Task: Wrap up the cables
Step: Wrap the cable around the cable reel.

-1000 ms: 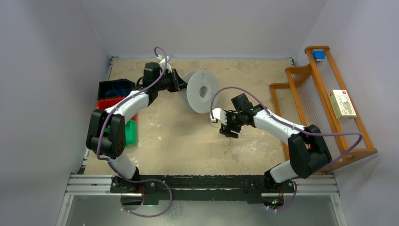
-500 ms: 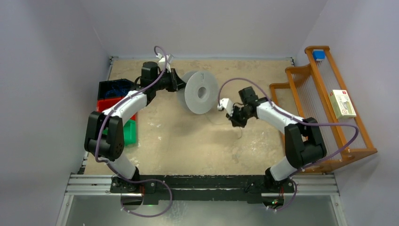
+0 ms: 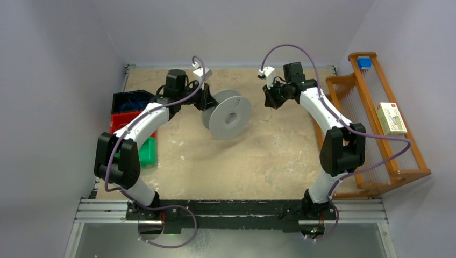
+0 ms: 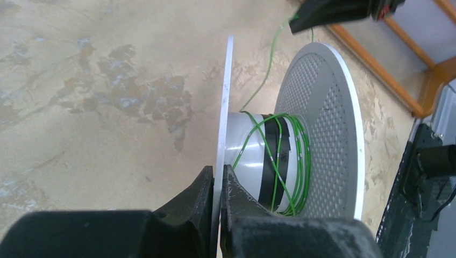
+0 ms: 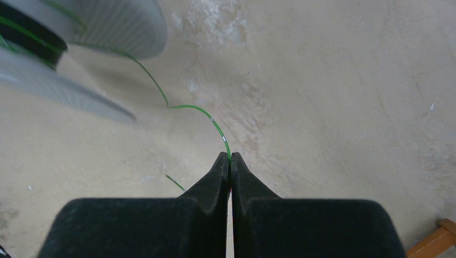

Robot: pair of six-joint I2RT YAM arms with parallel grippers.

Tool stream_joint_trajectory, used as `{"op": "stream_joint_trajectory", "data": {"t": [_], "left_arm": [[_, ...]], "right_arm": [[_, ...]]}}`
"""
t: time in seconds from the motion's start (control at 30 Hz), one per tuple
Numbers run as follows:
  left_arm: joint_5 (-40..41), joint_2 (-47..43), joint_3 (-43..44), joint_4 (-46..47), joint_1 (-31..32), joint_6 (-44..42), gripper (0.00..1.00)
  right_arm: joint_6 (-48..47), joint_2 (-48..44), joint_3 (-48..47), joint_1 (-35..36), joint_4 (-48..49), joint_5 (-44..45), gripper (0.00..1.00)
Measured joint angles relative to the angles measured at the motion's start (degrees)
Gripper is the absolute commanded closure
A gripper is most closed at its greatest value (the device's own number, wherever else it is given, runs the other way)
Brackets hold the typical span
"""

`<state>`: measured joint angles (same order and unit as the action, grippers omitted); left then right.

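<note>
A pale grey spool hangs tilted above the table's far middle. My left gripper is shut on its far flange, one jaw on each side of the thin rim. The cable is a very thin green wire, looped a few times round the hub over a black tape band. From the hub it runs up to my right gripper, which sits right of the spool near the far edge. In the right wrist view the cable curves from the spool into my right gripper, shut on it; a short free end pokes out left.
Blue, red and green bins stand stacked along the left edge. A wooden rack lines the right side, with a small box and a blue block on it. Sandy tabletop lies below the spool.
My right gripper shut on the cable and carried it from the table's middle to the far side, right of the spool. My left arm tilted and shifted the spool.
</note>
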<state>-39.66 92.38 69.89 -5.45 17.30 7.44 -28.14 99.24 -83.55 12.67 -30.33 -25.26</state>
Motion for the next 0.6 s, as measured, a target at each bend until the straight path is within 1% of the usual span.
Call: {"op": "stream_joint_trajectory", "data": {"t": [0.13,0.27,0.4,0.6], "left_arm": [[3.1,-0.3,0.0,-3.5,3.3,-5.3,1.0],[9.0,-0.3,0.3,-6.4,6.9,-8.8,1.0],[18.4,-0.2,0.7,-7.1,10.3,-10.0,1.0],[31.1,0.1,2.1,-7.1,12.2,-8.9,1.0]], "right_arm": [[3.1,1.9,-4.5,0.0,-0.7,-0.8,1.0],[4.9,3.6,-8.8,-0.1,-2.1,-2.8,1.0],[5.0,5.2,-12.4,-0.1,-4.6,-5.4,1.0],[5.5,5.5,-14.0,0.4,-8.3,-10.6,1.0]]}}
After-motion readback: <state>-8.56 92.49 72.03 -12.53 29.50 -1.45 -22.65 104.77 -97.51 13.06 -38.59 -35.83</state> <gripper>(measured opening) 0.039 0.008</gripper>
